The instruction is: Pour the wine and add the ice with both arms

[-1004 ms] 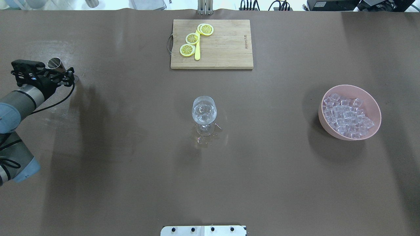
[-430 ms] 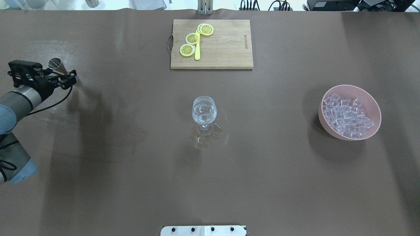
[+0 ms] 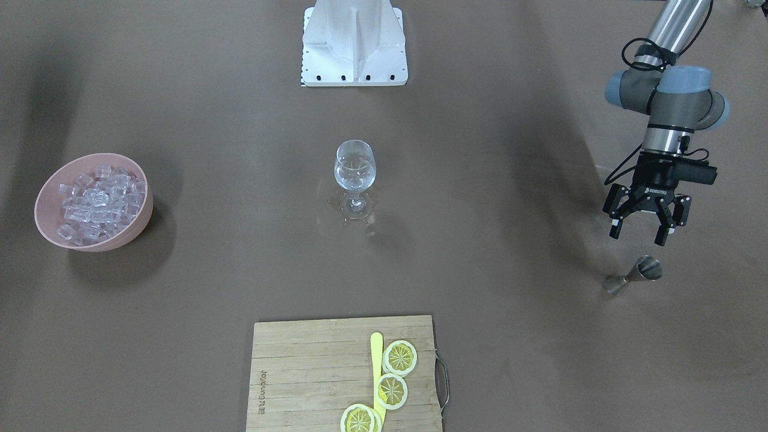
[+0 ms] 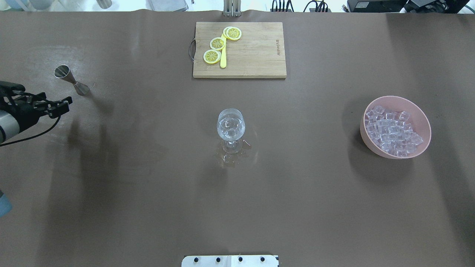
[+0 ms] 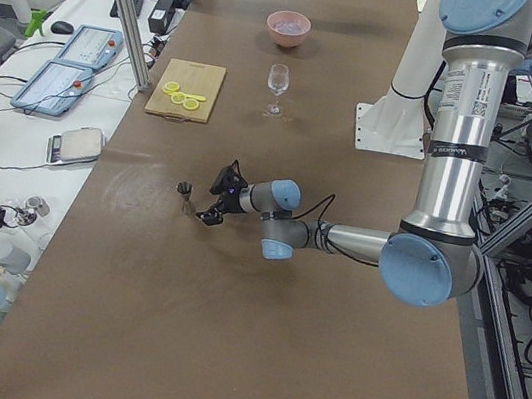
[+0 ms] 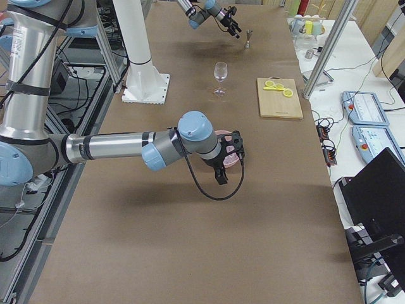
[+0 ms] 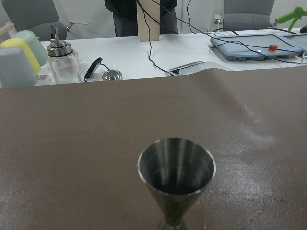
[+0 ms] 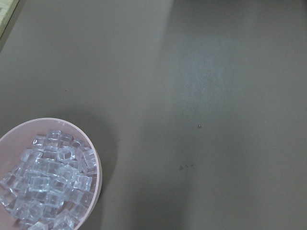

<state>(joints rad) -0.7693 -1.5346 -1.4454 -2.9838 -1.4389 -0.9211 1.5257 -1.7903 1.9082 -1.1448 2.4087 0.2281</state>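
Observation:
A wine glass [image 4: 231, 124] stands mid-table, also in the front view [image 3: 355, 168], with a little clear wine [image 4: 231, 130] in it that is hard to see. The ice [image 4: 391, 131] is heaped in a pink bowl [image 4: 365, 140] at the right; the right wrist view shows the ice [image 8: 43, 187] at lower left. My left gripper [image 3: 640, 231] is open and empty, just short of a steel jigger [image 3: 636, 276], which stands alone in the overhead view [image 4: 70, 79] and shows at the bottom middle of the left wrist view [image 7: 176, 177]. My right gripper [image 6: 231, 158] hovers by the bowl; it is open.
A wooden cutting board [image 4: 256, 55] with lemon slices [image 4: 212, 56] and a yellow knife lies at the far edge. A wet patch [image 4: 232, 157] surrounds the glass foot. The white pedestal [image 3: 354, 45] stands on the robot's side.
My left gripper has drawn back from the jigger toward the robot's side. The jigger now stands free on the table.

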